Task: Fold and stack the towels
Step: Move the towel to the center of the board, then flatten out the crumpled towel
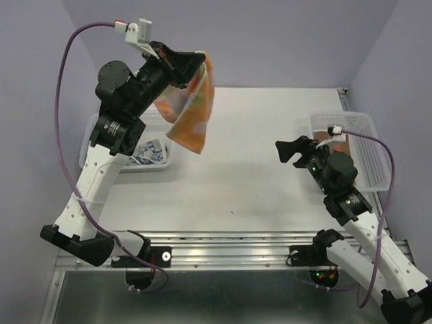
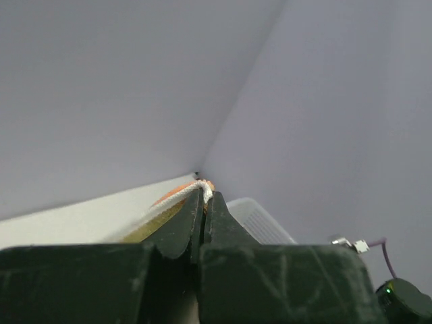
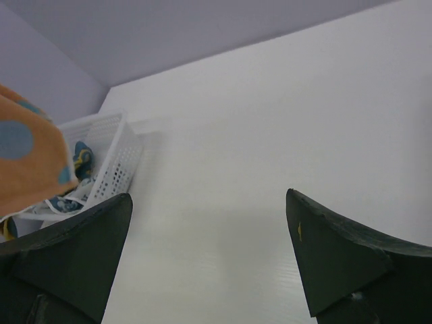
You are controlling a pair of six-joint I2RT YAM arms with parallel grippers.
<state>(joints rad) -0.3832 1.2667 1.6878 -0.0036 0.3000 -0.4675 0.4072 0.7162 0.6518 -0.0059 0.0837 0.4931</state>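
Note:
An orange towel (image 1: pixel 191 108) with pale and blue circles hangs in the air over the back left of the table. My left gripper (image 1: pixel 200 59) is raised high and shut on its top edge. In the left wrist view the fingers (image 2: pixel 181 226) pinch the white hem and orange cloth (image 2: pixel 177 195). More towels (image 1: pixel 150 152), white with a blue pattern, lie in the left basket (image 1: pixel 93 128). My right gripper (image 1: pixel 289 150) hovers open over the right side of the table with nothing between its fingers. In the right wrist view the hanging towel (image 3: pixel 27 158) shows at far left, beyond the wide-open gripper (image 3: pixel 209 202).
A second white perforated basket (image 1: pixel 368 152) stands at the right edge, just behind my right wrist. The left basket (image 3: pixel 111 158) also appears in the right wrist view. Lavender walls close in the back and both sides, and a metal rail (image 1: pixel 223 246) runs along the near edge.

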